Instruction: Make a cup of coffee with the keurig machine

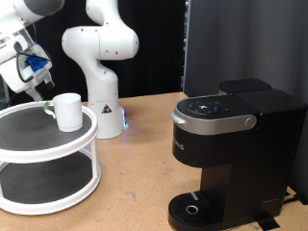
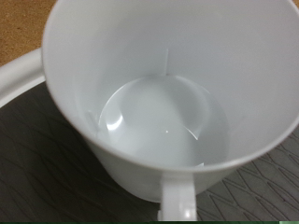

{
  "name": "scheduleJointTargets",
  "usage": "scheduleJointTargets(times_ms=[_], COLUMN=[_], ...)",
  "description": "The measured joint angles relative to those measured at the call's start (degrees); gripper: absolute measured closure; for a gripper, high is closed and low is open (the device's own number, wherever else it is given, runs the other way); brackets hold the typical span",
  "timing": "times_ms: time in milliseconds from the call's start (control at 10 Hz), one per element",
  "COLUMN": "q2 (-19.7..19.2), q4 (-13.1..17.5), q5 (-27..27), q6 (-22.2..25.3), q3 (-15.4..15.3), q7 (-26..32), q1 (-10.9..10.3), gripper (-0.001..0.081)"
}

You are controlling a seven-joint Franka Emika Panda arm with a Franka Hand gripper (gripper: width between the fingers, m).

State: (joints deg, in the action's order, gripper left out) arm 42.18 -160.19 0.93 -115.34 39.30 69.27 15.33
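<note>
- The coffee machine (image 1: pixel 231 154) stands at the exterior view's right, lid down.
- The mug (image 1: pixel 68 111) sits on a white two-tier stand (image 1: pixel 48 159), well apart from it.
- The gripper (image 1: pixel 37 82) hovers just beside the mug; fingers wide open.
- The wrist view shows the mug (image 2: pixel 168 103) is empty.

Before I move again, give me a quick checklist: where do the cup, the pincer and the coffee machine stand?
1. Cup upright on the top tier of the white two-tier stand: ok.
2. Cup empty inside, as the wrist view shows: ok.
3. Pincer close to the cup, at its exterior-view left: ok.
4. Pincer gripping the cup: no; its fingers are wide open.
5. Keurig machine lid down: ok.
6. Drip base free of any cup: ok.
</note>
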Motion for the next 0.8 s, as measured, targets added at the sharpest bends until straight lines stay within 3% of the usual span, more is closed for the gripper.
scheduleJointTargets(times_ms=[500, 800], q2=[-2.5, -3.3], q4=[-0.4, -1.2], q5=[-1.2, -2.2], q6=[-1.4, -4.5], q3=[0.5, 0.3], q7=[0.3, -2.0], q1=[-2.3, -2.4], gripper=[0.0001, 0.0001])
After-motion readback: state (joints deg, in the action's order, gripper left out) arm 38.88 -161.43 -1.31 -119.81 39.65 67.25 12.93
